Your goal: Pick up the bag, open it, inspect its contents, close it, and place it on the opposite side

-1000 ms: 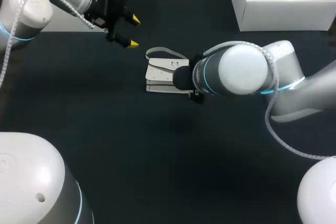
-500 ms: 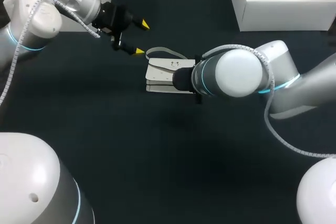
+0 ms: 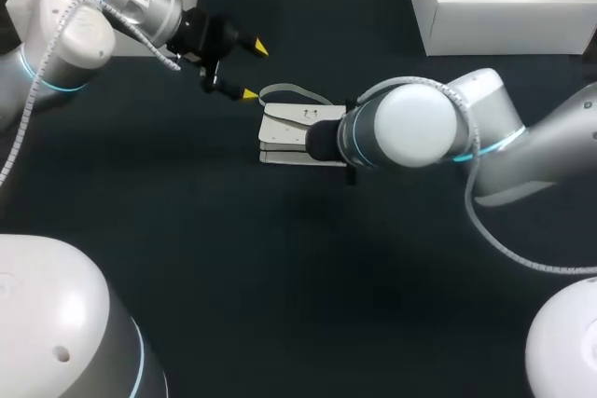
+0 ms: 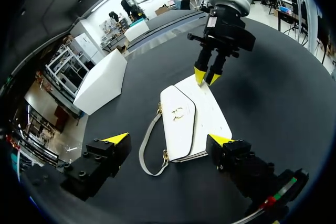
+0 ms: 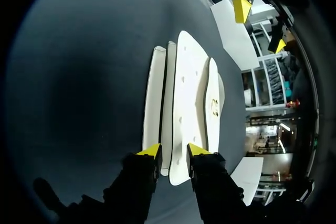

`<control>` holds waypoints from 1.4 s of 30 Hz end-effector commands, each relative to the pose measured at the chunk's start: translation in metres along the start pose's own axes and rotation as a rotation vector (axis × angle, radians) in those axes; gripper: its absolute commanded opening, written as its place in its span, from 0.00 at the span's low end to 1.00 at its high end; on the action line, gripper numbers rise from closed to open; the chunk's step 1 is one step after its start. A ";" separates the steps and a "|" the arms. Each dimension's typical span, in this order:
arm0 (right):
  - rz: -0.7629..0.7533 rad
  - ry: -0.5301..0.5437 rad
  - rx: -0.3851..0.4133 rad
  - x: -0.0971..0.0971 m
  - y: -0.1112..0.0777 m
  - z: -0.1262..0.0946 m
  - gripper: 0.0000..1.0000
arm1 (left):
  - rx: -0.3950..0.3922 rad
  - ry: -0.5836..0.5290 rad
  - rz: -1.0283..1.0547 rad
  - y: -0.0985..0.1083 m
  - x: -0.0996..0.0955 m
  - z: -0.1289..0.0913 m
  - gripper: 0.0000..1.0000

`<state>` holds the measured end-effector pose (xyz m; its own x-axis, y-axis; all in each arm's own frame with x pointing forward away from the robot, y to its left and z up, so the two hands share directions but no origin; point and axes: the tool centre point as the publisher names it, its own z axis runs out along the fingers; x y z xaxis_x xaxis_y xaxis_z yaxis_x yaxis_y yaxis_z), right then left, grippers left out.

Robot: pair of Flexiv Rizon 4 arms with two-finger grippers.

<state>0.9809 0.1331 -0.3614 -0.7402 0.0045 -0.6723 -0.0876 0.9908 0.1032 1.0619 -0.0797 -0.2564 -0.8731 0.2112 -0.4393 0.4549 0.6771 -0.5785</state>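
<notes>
Over the last second the left gripper (image 3: 254, 70) has swung in from nearer the table's far left corner toward the white handbag (image 3: 291, 132). In the last half second it has barely shifted. The right arm (image 3: 410, 128) has moved a little, its fingers closing.

In the head view, the handbag lies flat around the middle of the table, somewhat toward the far edge. Its grey strap (image 3: 291, 92) loops out on the far side. The left gripper hangs just beside that loop with its fingers spread wide and nothing between them. The right arm's wrist covers the handbag's right end and hides its own gripper. An open white box (image 3: 504, 39) stands at the far right corner.

In the left wrist view, the left gripper (image 4: 169, 139) is wide open and holds nothing. The handbag (image 4: 205, 111) lies ahead of it and between the lines of its two fingers, apart from both. The bag's flap faces up, showing a gold clasp (image 4: 178, 113). The strap (image 4: 148, 148) curls off the bag's left side. The right gripper (image 4: 206, 77) sits at the handbag's far end.

In the right wrist view, the right gripper (image 5: 174, 150) is at the handbag's (image 5: 189, 93) near end. Whether it grips the handbag cannot be told. The left gripper (image 5: 260, 27) shows beyond the handbag, open.
</notes>
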 end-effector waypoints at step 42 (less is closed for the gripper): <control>0.030 -0.035 0.061 0.000 0.000 0.005 0.00 | 0.010 0.024 0.108 -0.006 0.013 0.021 1.00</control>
<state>0.9844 0.1325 -0.3634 -0.7213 0.0369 -0.6916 -0.0254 0.9965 0.0797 1.0504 -0.0875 -0.2646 -0.8438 0.2669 -0.4655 0.5118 0.6608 -0.5489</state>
